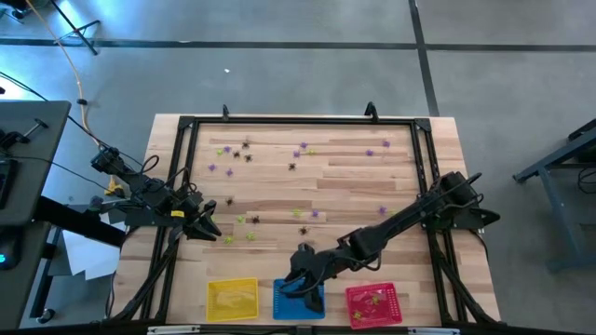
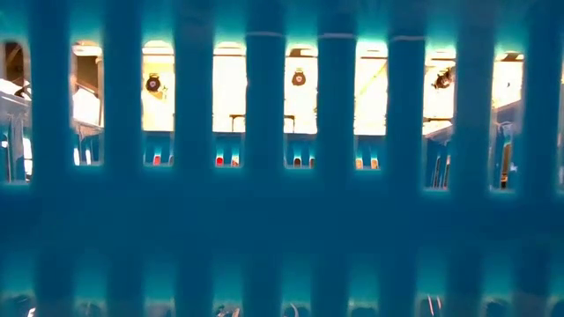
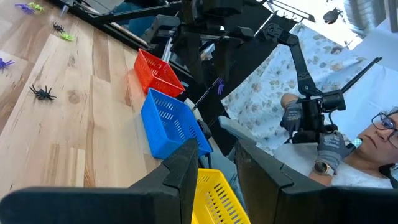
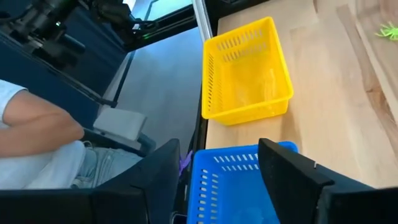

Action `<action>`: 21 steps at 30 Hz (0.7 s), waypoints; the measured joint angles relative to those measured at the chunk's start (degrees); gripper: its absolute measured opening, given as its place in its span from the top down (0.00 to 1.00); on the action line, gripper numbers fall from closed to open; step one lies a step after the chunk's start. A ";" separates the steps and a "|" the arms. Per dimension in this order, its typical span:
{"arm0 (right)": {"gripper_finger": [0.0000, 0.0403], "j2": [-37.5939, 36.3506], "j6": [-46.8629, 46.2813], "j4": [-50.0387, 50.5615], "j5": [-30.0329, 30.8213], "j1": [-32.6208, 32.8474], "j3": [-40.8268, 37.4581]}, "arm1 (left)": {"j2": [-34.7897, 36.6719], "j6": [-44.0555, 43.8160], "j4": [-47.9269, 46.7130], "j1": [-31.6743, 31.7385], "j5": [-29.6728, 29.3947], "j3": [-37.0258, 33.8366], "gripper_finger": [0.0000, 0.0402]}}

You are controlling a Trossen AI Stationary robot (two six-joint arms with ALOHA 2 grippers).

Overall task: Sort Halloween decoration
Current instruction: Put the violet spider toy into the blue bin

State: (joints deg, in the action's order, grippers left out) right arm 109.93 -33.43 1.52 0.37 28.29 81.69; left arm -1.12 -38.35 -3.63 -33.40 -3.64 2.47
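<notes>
Your right gripper (image 4: 217,165) is hanging right over the blue basket (image 1: 299,300) with its fingers about half open and nothing visible between them. There's a tiny purple trinket (image 4: 185,162) hanging from one fingertip, so I'd check that before lifting away, then rise straight up so you don't clip the mesh wall.

The left gripper (image 1: 207,226) waits over the tabletop (image 1: 354,191) on its left side, fingers partly apart, holding nothing I can see.

Most of the spider trinkets (image 1: 244,149) are scattered across the far and middle tabletop, well apart from the baskets. The red basket (image 1: 373,304) has a few in it; the yellow basket (image 1: 232,300) looks empty. Mind the black frame rails (image 1: 424,167) when you reach back out.
</notes>
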 joint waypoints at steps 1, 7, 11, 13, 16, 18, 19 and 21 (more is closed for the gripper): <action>0.47 0.00 -0.47 0.00 -0.02 0.00 0.00 | 0.01 0.00 -0.01 0.01 0.00 -0.01 0.77; 0.51 0.00 -5.90 0.04 -0.17 0.17 0.00 | 0.01 0.00 -0.01 -0.01 0.00 -0.01 0.77; 0.60 0.00 -8.41 0.09 -0.19 0.30 0.00 | 0.01 0.00 -0.01 -0.01 0.00 0.01 0.77; 0.66 0.00 -9.15 0.50 -0.19 0.37 0.00 | 0.01 0.00 0.01 -0.01 0.00 -0.01 0.77; 0.77 0.00 -11.40 1.26 -0.19 0.37 0.00 | 0.01 0.00 0.00 0.00 0.00 0.00 0.77; 0.87 0.00 -13.32 1.43 -0.20 0.37 0.00 | 0.01 0.00 -0.01 -0.01 0.00 -0.01 0.77; 0.92 0.00 -14.46 1.90 -0.19 0.37 0.00 | 0.00 0.00 -0.01 0.00 0.00 -0.01 0.77; 0.98 0.00 -15.68 3.01 -0.17 0.44 -0.02 | -0.01 0.00 -0.01 0.00 0.00 0.00 0.77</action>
State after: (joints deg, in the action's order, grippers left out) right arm 109.93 -49.12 4.53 0.21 28.73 81.67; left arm -1.13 -38.35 -3.64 -33.40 -3.64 2.47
